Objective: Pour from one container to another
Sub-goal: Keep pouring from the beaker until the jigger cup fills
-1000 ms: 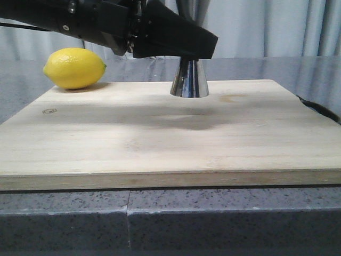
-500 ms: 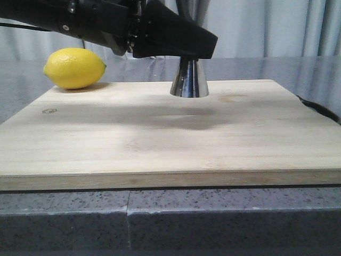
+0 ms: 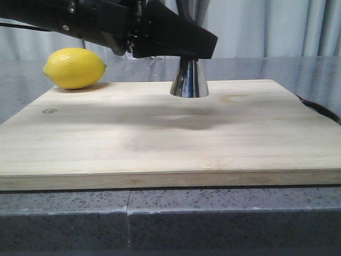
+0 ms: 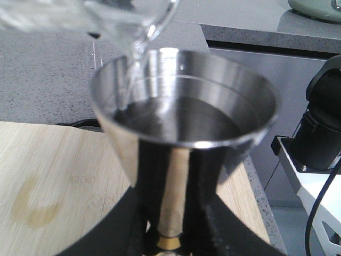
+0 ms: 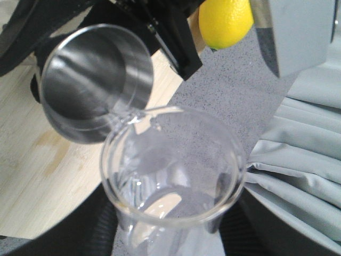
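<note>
The steel jigger [image 4: 184, 106] is held above the wooden board [image 3: 160, 138], with clear liquid in its upper cup. In the left wrist view my left gripper [image 4: 173, 221] is shut on the narrow waist, just above the gold band [image 4: 170, 243]. The glass beaker [image 5: 173, 165] is tilted, its lip [image 5: 130, 114] over the jigger's [image 5: 96, 80] rim. A thin clear stream [image 4: 129, 74] runs from the beaker [image 4: 128, 21] into the cup. My right gripper [image 5: 173, 237] is shut on the beaker's body. In the front view only the jigger's base [image 3: 189, 80] shows under my left arm [image 3: 160, 34]; the beaker is hidden.
A yellow lemon [image 3: 74, 68] lies at the board's far left corner. A black cable [image 3: 319, 109] runs off the board's right edge. A faint ring stain [image 4: 32, 205] marks the wood near the jigger. Grey curtains hang behind the counter.
</note>
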`<action>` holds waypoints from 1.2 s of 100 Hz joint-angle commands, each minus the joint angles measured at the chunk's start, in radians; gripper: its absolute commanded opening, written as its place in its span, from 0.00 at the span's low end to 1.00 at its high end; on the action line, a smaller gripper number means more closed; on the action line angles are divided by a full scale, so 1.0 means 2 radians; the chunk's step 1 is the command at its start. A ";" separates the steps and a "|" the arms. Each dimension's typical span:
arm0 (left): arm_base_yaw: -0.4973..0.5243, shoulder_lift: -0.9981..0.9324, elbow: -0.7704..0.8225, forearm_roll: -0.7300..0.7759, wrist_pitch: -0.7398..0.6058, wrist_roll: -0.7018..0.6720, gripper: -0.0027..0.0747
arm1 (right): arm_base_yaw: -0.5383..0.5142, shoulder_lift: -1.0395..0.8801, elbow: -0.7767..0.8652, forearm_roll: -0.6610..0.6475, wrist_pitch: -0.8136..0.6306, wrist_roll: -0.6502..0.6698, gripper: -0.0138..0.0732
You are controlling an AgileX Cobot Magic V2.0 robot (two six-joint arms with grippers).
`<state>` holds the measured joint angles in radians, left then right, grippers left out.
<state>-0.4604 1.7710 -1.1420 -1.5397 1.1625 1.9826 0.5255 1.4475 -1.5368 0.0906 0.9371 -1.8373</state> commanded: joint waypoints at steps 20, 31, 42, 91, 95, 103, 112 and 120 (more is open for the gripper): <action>-0.004 -0.018 -0.014 -0.036 0.053 -0.004 0.02 | 0.000 -0.016 -0.018 0.000 -0.029 -0.003 0.30; -0.004 -0.018 -0.014 -0.036 0.053 -0.004 0.02 | 0.000 -0.016 -0.018 0.000 -0.029 -0.003 0.30; -0.004 -0.018 -0.014 -0.036 0.053 -0.004 0.02 | 0.000 -0.016 -0.018 0.000 -0.029 -0.003 0.30; -0.004 -0.018 -0.014 -0.036 0.053 -0.004 0.02 | 0.000 -0.016 -0.018 0.004 -0.016 -0.003 0.30; -0.004 -0.018 -0.014 -0.036 0.053 -0.004 0.02 | 0.000 -0.016 -0.018 0.006 -0.016 -0.003 0.30; -0.004 -0.018 -0.014 -0.036 0.053 -0.004 0.02 | 0.000 -0.016 -0.018 0.014 -0.016 -0.002 0.30; -0.004 -0.018 -0.014 -0.036 0.053 -0.004 0.02 | 0.000 -0.016 -0.018 0.016 -0.017 0.010 0.30; -0.004 -0.018 -0.014 -0.036 0.053 -0.004 0.02 | 0.000 -0.016 -0.018 0.016 -0.018 0.026 0.30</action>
<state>-0.4604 1.7710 -1.1420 -1.5397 1.1625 1.9817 0.5255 1.4475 -1.5368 0.1087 0.9533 -1.8202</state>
